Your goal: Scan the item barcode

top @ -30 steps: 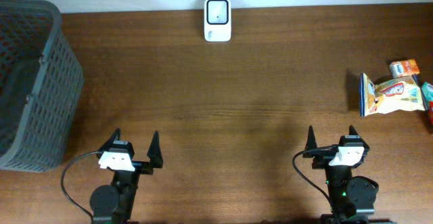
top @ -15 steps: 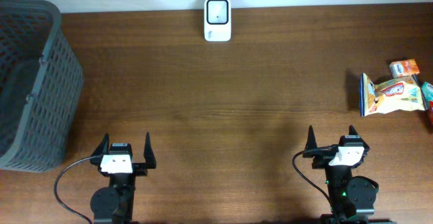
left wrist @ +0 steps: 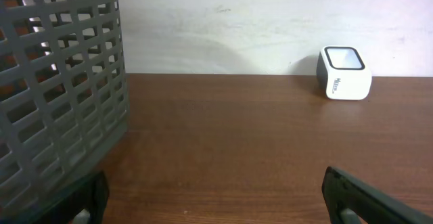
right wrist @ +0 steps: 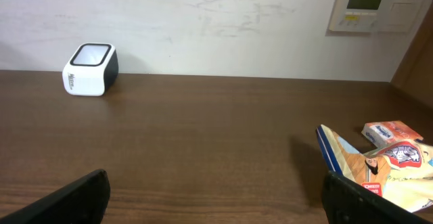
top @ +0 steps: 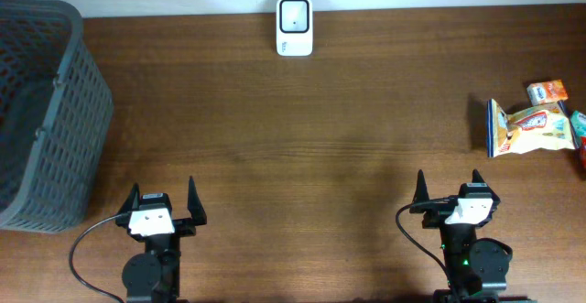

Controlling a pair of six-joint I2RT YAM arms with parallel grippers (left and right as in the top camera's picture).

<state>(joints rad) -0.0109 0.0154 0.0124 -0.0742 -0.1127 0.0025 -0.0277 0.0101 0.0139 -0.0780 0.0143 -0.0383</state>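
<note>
Left claw [top: 163,198] and right claw [top: 449,189] both gape wide, empty; at 3 o'clock, a teal packet [top: 579,123] beside the snack bag [top: 531,129] is cut off by the frame.

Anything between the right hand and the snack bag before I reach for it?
Nothing: overhead, only bare table lies between the right hand and the snack bag. The right wrist view agrees.

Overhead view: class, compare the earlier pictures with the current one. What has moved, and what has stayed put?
The left gripper has slid a little towards the basket and squared up, open and empty. Nothing was taken or released. The right gripper, scanner and snack packets stayed as they were.
</note>
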